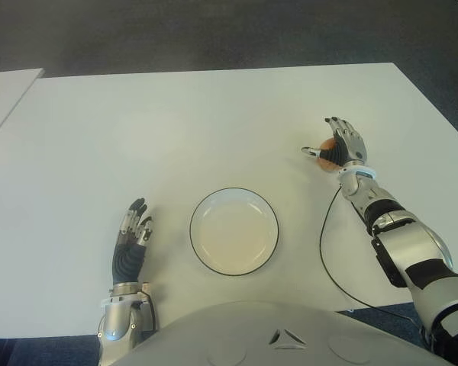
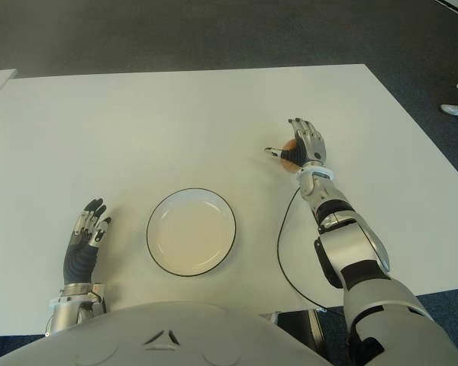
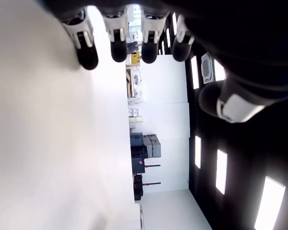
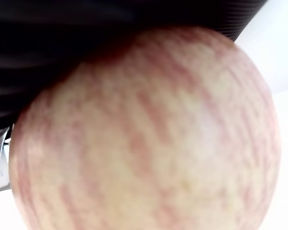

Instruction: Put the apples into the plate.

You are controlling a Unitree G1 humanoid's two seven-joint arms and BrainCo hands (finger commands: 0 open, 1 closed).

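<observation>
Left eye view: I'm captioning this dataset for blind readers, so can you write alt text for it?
The right robot hand is open at an apple on the white table, beyond and to the right of an empty white plate. The left robot hand shows open, left of the plate.

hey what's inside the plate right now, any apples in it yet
Nothing: the plate shows only its bare pale bottom, all of it in view. The one apple seen is off to its right, at the open right hand. The left hand shows left of the plate, open.
</observation>
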